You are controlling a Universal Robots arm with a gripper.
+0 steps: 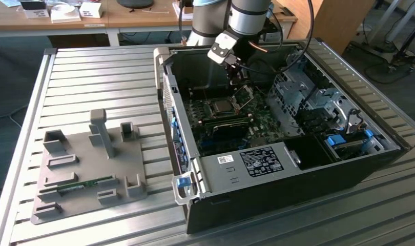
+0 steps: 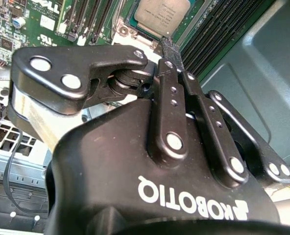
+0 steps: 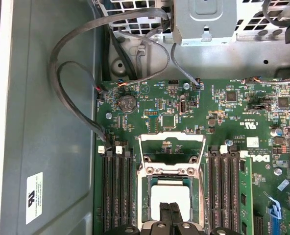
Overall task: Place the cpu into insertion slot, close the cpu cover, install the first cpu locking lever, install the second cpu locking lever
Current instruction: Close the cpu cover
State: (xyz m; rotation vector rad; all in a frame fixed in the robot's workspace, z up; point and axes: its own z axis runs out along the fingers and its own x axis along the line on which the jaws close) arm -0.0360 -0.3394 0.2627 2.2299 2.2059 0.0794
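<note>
We see the gripper (image 2: 167, 45) with its two dark fingers pressed together, tip to tip, and nothing between them. It hangs just above the edge of the socket, and in the second wrist view the fingertips end just short of the cpu (image 2: 162, 12); we cannot tell whether they touch the socket frame beneath. The cpu lies flat in the insertion slot with its silver-grey top facing up. It is square, so we make out no long axis; its edges run parallel with the memory slots (image 3: 118, 191) on either side. In the first wrist view the cpu cover (image 3: 172, 147) is swung open, and its frame with the square opening stands up on the side of the socket towards the coin cell (image 3: 128, 104). Its hinge edge runs across the line of the memory slots. The exterior view adds what the wrist views lack: there the cover leans back at the exterior view's right of the chip, with the arm coming down from above into the open computer case (image 1: 296, 169). The case lies on its side on a ribbed metal table (image 1: 91, 77). A grey fixture plate (image 1: 84, 169) with upright blocks sits well apart, at the exterior view's left. The first wrist view alone shows the grey cables (image 3: 61, 73) looping along the case wall to the green motherboard (image 3: 233, 112).
</note>
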